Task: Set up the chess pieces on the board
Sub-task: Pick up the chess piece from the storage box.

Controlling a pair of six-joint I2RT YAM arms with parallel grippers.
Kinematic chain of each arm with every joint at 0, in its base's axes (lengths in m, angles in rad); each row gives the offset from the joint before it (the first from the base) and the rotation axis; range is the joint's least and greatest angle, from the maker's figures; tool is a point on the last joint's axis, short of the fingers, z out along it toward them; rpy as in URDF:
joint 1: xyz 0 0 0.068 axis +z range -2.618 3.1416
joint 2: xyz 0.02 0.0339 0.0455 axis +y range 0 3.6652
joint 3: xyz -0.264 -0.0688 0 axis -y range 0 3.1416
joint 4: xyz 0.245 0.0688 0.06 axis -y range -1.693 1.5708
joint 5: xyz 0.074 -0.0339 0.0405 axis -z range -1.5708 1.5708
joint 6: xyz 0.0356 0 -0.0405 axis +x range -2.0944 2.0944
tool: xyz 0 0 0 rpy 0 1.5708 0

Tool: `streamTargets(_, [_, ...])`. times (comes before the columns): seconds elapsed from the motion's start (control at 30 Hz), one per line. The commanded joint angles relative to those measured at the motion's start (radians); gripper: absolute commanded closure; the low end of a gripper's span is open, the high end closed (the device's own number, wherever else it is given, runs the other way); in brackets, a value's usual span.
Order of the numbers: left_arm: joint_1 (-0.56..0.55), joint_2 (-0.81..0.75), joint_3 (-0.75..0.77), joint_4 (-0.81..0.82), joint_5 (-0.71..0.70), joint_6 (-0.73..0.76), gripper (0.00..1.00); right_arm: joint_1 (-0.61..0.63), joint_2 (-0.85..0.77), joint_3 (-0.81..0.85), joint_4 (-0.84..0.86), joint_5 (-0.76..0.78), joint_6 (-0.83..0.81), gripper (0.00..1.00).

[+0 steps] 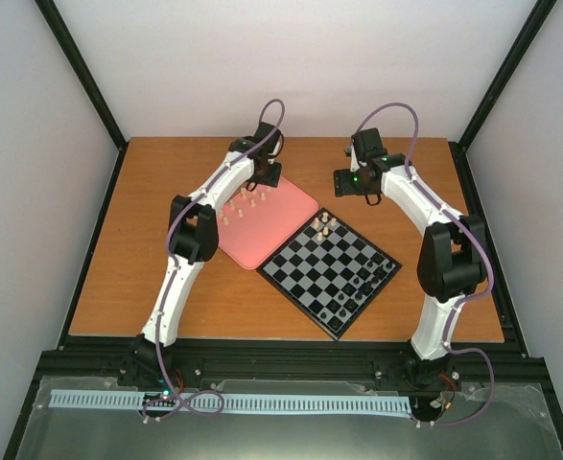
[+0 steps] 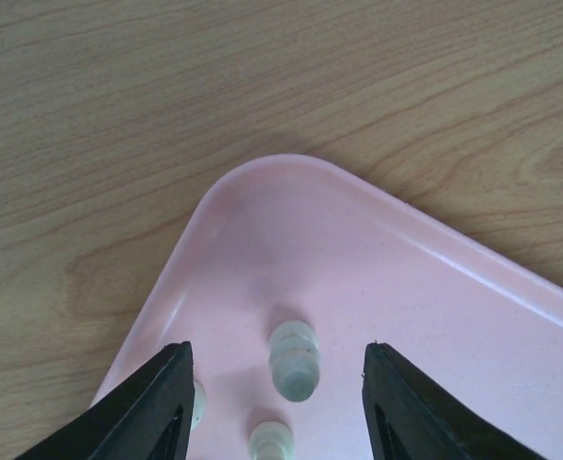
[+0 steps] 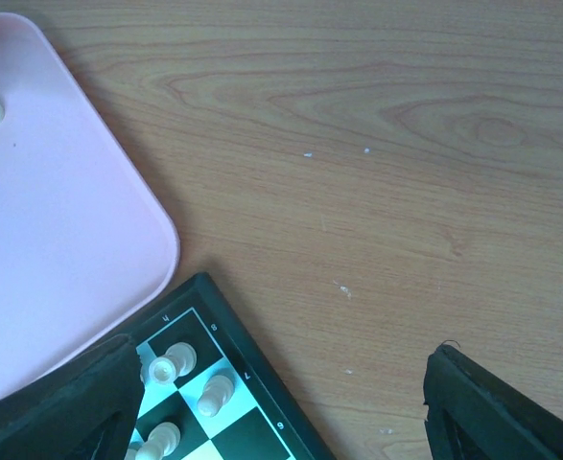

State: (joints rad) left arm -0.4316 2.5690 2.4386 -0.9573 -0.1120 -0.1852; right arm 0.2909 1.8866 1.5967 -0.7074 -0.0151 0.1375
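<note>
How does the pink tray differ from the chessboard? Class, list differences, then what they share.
The tray is plain pink; the chessboard is checked black and grey. The tray has rounded corners, the chessboard sharp ones. The tray holds only cream pieces; the chessboard also carries black pieces. Both lie flat on the wooden table.

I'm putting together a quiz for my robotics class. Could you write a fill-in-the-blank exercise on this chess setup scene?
1. The left gripper hangs over the ____ tray.
2. A ____ chess piece stands between its jaws.
3. The right gripper is ____, holding nothing.
4. Cream pieces on the board stand at its ____ corner, seen from the arms.

Missing words: pink; cream; open; far.
</note>
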Motion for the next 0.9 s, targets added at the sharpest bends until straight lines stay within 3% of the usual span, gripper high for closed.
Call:
streamTargets(0.0, [0.007,0.026,0.050,0.014,0.033,0.007,0.50,-0.007,0.018,0.039,-0.003,0.000,-0.008,0.20])
streamTargets(0.4, [0.007,0.037,0.053,0.014,0.042,0.009,0.54,-0.007,0.018,0.031,0.001,-0.003,-0.009,0.20])
streamTargets(0.63, [0.007,0.044,0.059,0.010,0.054,0.009,0.67,-0.008,0.022,0.030,0.004,-0.007,-0.007,0.20])
streamTargets(0.87, [0.007,0.047,0.055,0.009,0.057,0.010,0.70,-0.008,0.022,0.028,0.003,-0.012,-0.007,0.20])
